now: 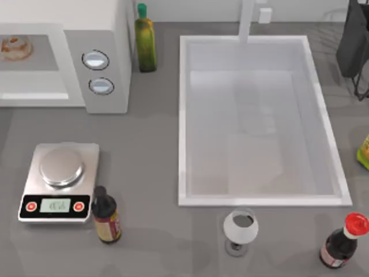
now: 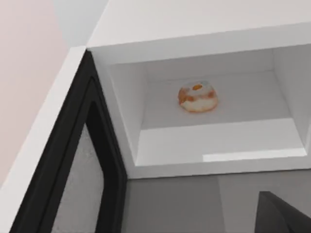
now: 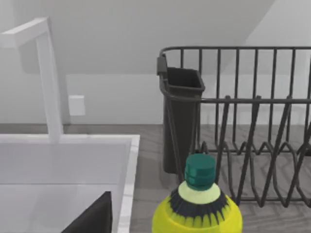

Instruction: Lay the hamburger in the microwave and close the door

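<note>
Tool left [image 2: 284, 213]: just outside microwave [image 1: 109, 34] mouth, grip state cannot tell | hamburger [image 2: 197, 96] inside microwave cavity | door [image 2: 73, 170] open beside microwave | step: closing; next: push door shut.

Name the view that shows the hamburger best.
The left wrist view: the hamburger sits whole on the floor of the microwave, with the door open. The top view catches it at the left edge, partly cut off. The right wrist view faces the sink and rack.
</note>
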`<state>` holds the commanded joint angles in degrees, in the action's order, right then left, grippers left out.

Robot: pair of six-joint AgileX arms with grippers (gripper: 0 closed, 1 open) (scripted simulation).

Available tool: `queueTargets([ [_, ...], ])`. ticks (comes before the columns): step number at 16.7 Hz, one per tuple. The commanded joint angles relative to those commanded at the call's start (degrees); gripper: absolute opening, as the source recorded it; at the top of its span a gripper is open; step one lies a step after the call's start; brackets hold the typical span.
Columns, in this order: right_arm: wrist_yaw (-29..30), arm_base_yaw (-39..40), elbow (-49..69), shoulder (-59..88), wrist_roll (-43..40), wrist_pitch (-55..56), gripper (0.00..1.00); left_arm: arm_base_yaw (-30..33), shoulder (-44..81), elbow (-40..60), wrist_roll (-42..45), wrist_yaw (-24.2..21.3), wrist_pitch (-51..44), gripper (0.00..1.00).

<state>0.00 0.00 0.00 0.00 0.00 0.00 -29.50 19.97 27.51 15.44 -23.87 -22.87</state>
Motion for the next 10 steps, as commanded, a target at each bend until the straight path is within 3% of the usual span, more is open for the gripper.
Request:
queueTargets([
  [10,0.0,0.0,0.0,0.0,0.0,0.0,1.0,-22.5,59.4,37.4,27.2,-11.3,-15.4,0.0],
])
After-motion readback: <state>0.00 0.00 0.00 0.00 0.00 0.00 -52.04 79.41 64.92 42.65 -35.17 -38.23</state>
